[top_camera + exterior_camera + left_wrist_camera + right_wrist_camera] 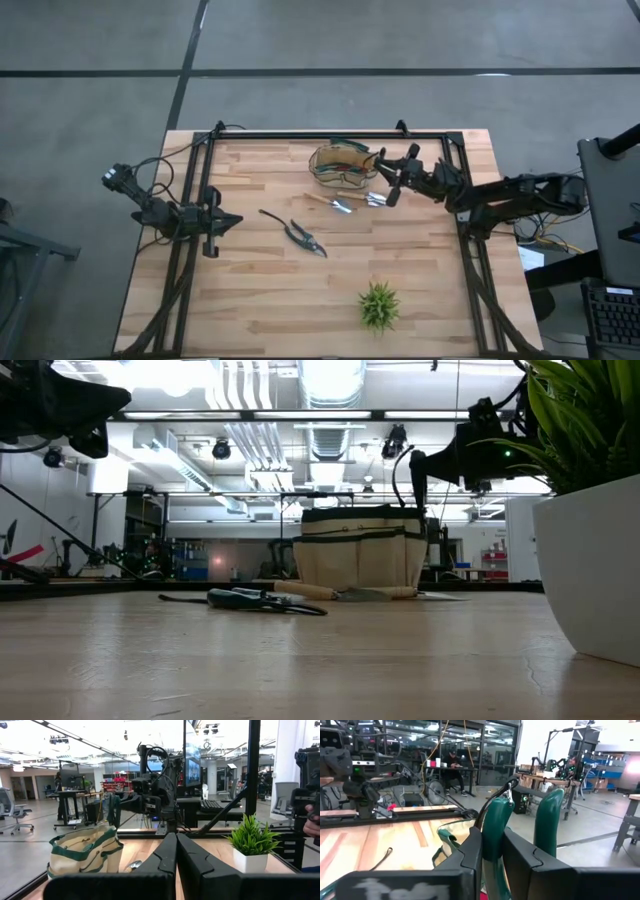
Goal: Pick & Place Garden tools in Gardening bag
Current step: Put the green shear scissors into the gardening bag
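Observation:
The tan gardening bag (340, 163) with green trim stands at the table's far middle, also in the low view (360, 555). My right gripper (388, 182) is just right of the bag, above table height, shut on a green bag handle. Dark-handled pruning shears (305, 238), a wooden-handled trowel (325, 202) and a small silvery tool (375, 199) lie flat on the table near the bag. My left gripper (225, 220) waits shut and empty at the left side. My right gripper pinches one green handle (495, 827) of the bag between its two fingers, which lie across it. The fingers come about level from the table's right side. The other handle (547, 817) stands free beside them. The held handle stands upright (418, 485) at the bag's right edge.
A spiky green plant in a white pot (379, 306) stands near the table's front edge, right of middle. A black frame (330, 134) runs along the far edge and both sides. Bare wood lies between the tools and the plant. A person's hand (312, 820) shows beyond the table.

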You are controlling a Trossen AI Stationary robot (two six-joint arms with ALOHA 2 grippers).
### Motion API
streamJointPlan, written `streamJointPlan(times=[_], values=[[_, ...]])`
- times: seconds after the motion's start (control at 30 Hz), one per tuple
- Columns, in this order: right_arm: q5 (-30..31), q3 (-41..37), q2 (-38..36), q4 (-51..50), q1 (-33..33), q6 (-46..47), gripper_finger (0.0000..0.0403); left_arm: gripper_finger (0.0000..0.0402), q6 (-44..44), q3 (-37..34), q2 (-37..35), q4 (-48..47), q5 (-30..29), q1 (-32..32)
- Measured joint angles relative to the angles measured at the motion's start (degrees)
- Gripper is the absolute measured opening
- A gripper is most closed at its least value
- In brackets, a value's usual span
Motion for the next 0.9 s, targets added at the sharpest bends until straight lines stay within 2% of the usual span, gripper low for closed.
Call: streamJointPlan(times=[0.23,0.5,0.67,0.9], values=[[2.89,-1.70,-0.15,-0.10,-0.17,-0.39,0.0063,0.0014,0.00,0.00,-0.01,-0.26,-0.02,0.02],[3.40,-1.74,-0.16,-1.61,-0.25,-0.64,0.0064,0.0014,0.02,0.00,0.00,-0.24,0.00,0.02],[8.42,-1.72,-0.17,-5.35,-0.28,-0.37,0.0063,0.0014,0.00,0.00,-0.02,-0.24,-0.02,0.02],[9.08,-1.72,-0.17,-7.65,-0.37,0.92,0.0096,0.0014,0.00,0.00,0.00,-0.24,0.00,0.00]])
